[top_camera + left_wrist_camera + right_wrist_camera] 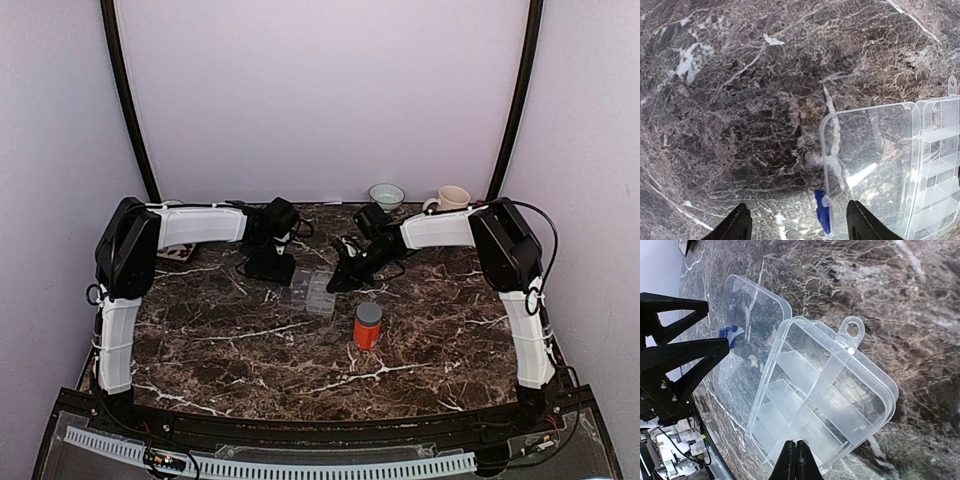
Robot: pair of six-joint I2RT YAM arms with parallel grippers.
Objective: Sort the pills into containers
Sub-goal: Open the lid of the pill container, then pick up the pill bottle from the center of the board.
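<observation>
The clear plastic organiser box (312, 293) lies in the middle of the marble table with its lid swung open flat. In the right wrist view its compartments (825, 395) look empty and the lid (747, 340) lies beside them, a blue latch (727, 333) on its far edge. My right gripper (795, 460) is shut, its tips together over the box's near rim, with nothing between them. My left gripper (799, 225) is open, straddling the lid's edge (867, 160) and the blue latch (823, 212). No pills show in any view.
An orange bottle with a grey cap (368, 326) stands just in front of the box. A pale bowl (386, 195) and a mug (452, 199) stand at the back edge. A white object (175, 253) lies under the left arm.
</observation>
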